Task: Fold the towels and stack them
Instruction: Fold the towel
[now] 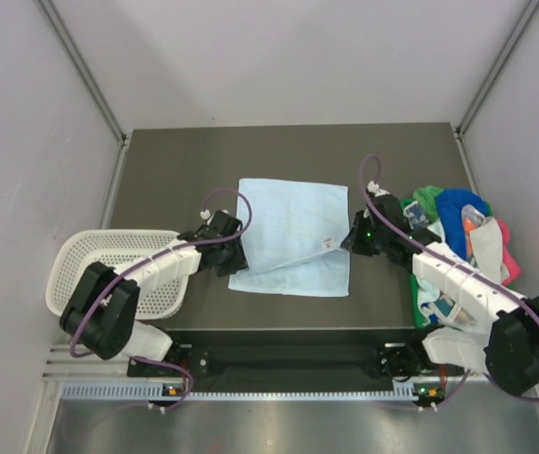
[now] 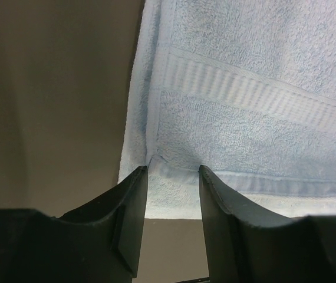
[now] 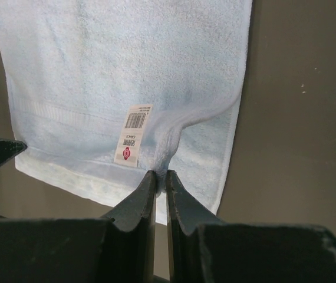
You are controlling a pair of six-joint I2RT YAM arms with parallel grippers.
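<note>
Pale blue towel point(image 1: 293, 236) on dark table point(image 1: 251, 151)

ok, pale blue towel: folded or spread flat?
Folded over once, roughly: in the top view the towel has an upper layer lying askew on a lower one, edges not aligned; the right pincer pinches it.

white mesh basket point(image 1: 73, 269) at left, dark table point(image 1: 288, 151)

pale blue towel point(image 1: 293, 236) with ribbed woven band, white label point(image 3: 134, 134) with black barcode and red logo; towel pile point(image 1: 459, 216) green, royal blue, pink; white mesh basket point(image 1: 61, 270); dark grey-brown table point(image 1: 279, 151)
</note>
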